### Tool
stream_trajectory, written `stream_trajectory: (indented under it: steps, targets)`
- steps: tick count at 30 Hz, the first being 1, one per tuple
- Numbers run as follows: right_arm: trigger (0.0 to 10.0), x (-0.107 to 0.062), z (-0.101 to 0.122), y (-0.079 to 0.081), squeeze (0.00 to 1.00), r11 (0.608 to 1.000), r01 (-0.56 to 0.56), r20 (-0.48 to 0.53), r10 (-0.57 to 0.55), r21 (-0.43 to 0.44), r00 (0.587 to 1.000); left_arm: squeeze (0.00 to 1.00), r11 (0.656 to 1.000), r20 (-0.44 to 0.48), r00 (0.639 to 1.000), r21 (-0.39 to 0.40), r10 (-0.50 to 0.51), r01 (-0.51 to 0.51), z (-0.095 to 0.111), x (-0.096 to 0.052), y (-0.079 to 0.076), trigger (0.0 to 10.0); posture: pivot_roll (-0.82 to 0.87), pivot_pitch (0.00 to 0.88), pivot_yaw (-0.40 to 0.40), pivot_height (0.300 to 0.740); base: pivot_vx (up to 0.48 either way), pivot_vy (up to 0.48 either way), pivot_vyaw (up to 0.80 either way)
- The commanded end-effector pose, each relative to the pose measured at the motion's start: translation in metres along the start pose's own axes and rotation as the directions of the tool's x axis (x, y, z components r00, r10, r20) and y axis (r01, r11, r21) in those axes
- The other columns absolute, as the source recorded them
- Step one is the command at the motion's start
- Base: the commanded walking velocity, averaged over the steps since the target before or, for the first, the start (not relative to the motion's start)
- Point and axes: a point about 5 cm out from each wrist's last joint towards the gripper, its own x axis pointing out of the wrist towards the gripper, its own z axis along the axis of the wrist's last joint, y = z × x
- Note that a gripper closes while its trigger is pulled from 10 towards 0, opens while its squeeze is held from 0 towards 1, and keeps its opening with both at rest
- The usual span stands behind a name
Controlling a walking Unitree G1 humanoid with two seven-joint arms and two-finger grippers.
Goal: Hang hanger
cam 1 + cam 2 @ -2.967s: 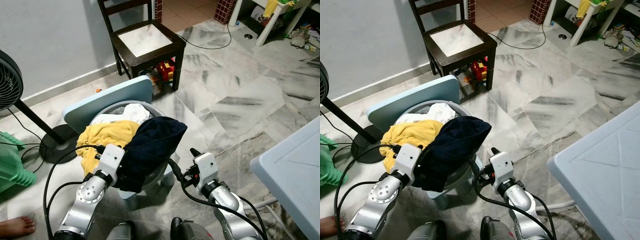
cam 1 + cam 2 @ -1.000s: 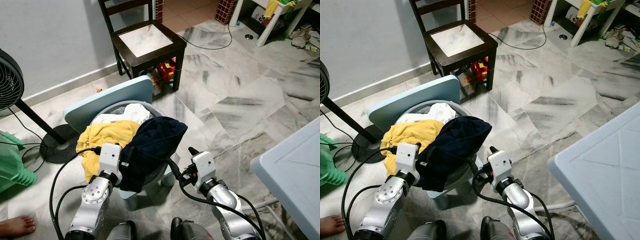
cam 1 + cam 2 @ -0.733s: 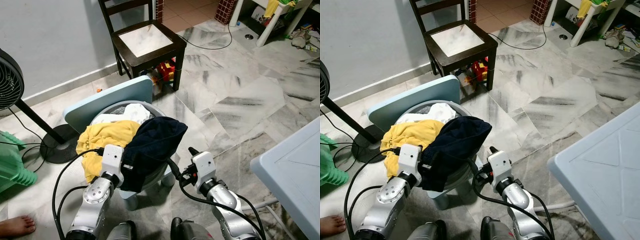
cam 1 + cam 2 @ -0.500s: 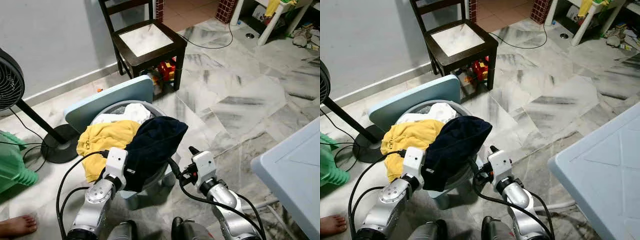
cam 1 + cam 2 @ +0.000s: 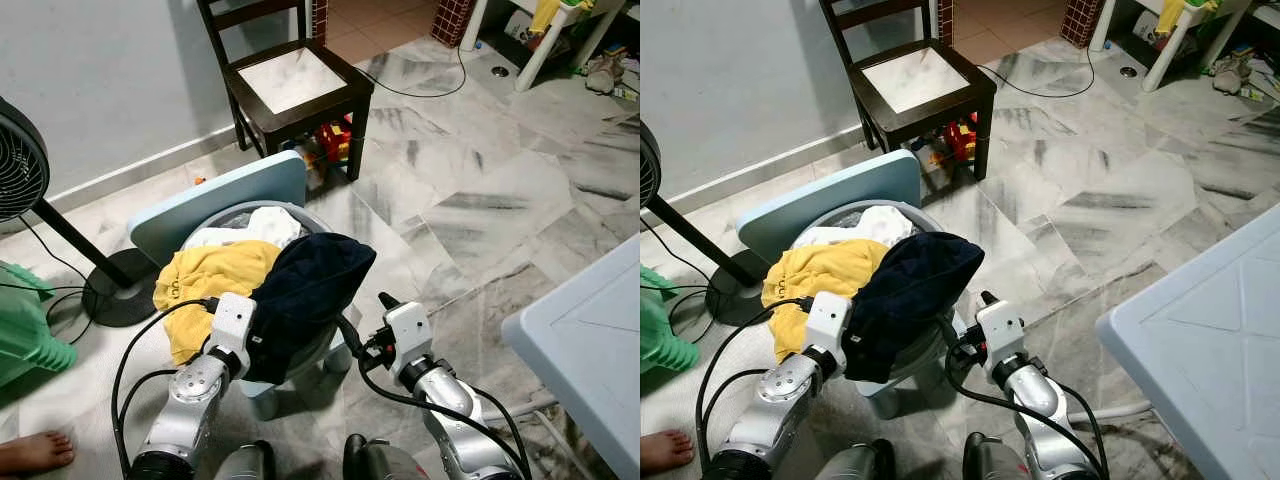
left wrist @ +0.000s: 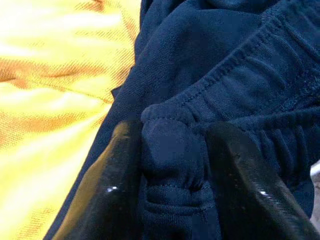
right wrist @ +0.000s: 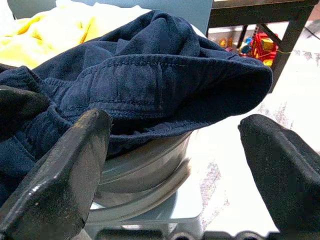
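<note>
Hanger: none can be made out; clothes heaped in a basket lie before the robot instead.
Floor [image 5: 470,190]: grey-veined marble tiles, one black cord trailing across at the far side.
Tabletop [image 5: 590,350]: one pale blue slab at the right, cut off by the frame edge.
Chair [image 5: 290,85]: one, dark wood with a pale seat, against the wall; its back is cut off at the top; red toys [image 5: 335,140] sit under it, too small to tell apart.
Fan [image 5: 20,165]: one standing fan at the left, half cut off, with a round black base.
Basket [image 7: 145,172]: one grey round tub on a pale blue stool, a blue board [image 5: 215,205] leaning behind it.
Clothes, counted: three colours, namely one navy garment [image 5: 310,285] draped over the near rim, one yellow garment [image 5: 205,280] with small dark print too blurred to read, and white cloth [image 5: 265,225] at the back.
Left end effector [image 6: 167,172]: at the basket's near left rim, fingers [image 6: 112,180] pinched on a bunched elastic hem of the navy garment.
Right end effector [image 7: 170,165]: held wide, near the basket's right side, close below the navy garment's overhang and gripping nothing.
Foot [image 5: 35,452]: one bare foot of a person at the lower left, partly cut off.
Writing: none legible.
</note>
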Motion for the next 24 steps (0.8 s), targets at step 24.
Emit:
stream_trajectory:
  steps: [24]
  targets:
    - [10.0, -0.001, -0.004, 0.002, 0.0, 1.0, 0.008, -0.008, -0.008, 0.01, 1.0, 0.0, 0.85, -0.006, 0.983, 0.503, -0.182, 0.16, -0.008, -0.006, -0.017, 0.0, 0.08, 0.237, 0.017, 0.74, 0.0, 0.0, 0.0]
